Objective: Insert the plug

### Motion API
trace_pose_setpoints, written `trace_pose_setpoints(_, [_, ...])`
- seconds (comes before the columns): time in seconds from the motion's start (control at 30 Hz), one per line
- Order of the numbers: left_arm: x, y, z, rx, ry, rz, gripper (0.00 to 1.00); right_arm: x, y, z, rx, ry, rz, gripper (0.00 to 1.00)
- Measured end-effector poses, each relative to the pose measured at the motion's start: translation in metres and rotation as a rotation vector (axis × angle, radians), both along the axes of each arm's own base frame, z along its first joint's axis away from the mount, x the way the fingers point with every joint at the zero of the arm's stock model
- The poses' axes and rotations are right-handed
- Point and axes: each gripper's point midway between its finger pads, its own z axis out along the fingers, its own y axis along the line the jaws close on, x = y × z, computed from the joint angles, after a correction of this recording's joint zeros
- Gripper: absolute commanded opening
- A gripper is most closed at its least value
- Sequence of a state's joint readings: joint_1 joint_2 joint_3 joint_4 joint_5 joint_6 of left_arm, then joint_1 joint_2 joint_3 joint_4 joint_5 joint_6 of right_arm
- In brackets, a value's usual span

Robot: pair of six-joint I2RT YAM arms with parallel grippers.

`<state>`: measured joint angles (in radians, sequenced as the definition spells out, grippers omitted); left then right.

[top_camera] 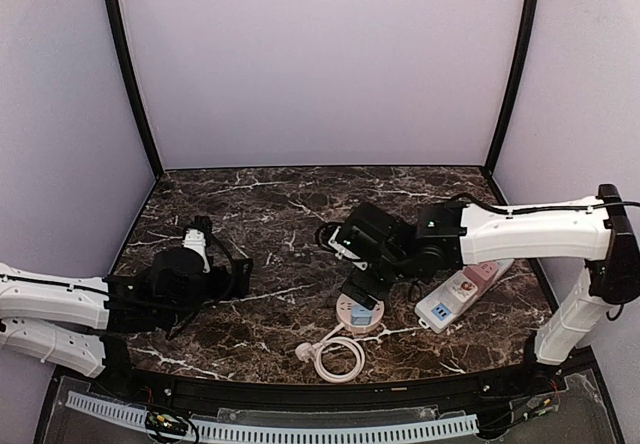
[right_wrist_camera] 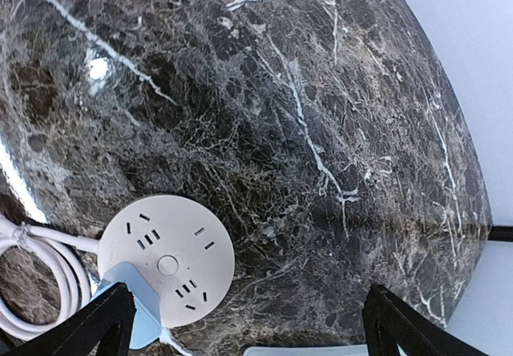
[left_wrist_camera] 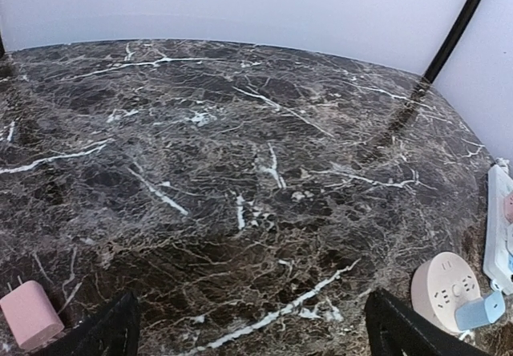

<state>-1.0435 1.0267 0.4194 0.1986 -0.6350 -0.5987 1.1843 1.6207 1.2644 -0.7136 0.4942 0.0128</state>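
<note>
The right end effector [right_wrist_camera: 247, 292] is released, jaws wide, above the round pale-pink plastic socket hub [right_wrist_camera: 168, 260] on the dark marble surface [right_wrist_camera: 280, 91]. A light-blue plug [right_wrist_camera: 132, 317] sits at the hub's rim. The left end effector [left_wrist_camera: 252, 296] is released.

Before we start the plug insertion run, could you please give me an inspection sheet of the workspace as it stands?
Surface: dark marble table, white-veined, no spills seen.
Job's things: round socket hub front centre, a blue piece at its edge; power strip to its right; small pink block by the left gripper, plug or not cannot tell.
Clutter: nothing seen.
Grippers: left gripper open, empty; right gripper open, empty, above the hub.
Cables: white cord coiled in front of the hub; black cable looped behind the right wrist.
Surroundings: pale walls, black frame posts.
</note>
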Motion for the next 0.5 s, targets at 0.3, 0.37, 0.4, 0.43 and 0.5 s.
trace_pose_setpoints(0.3, [-0.006,-0.03,0.002,0.109,0.059,-0.176,0.84,-0.023,-0.034,-0.014,0.279,0.1,-0.252,0.98])
trace_pose_setpoints(0.37, [-0.01,-0.052,-0.001,0.121,0.094,-0.278,0.78,-0.034,-0.045,-0.017,0.343,0.147,-0.293,0.95])
trace_pose_setpoints(0.4, [-0.013,-0.061,-0.004,0.128,0.113,-0.317,0.76,-0.04,-0.051,-0.017,0.377,0.172,-0.309,0.89])
trace_pose_setpoints(0.43, [-0.017,-0.07,-0.009,0.137,0.142,-0.365,0.75,-0.047,-0.055,-0.016,0.416,0.202,-0.324,0.83])
trace_pose_setpoints(0.5, [-0.024,-0.084,-0.019,0.152,0.194,-0.434,0.73,-0.056,-0.061,-0.012,0.475,0.243,-0.34,0.71])
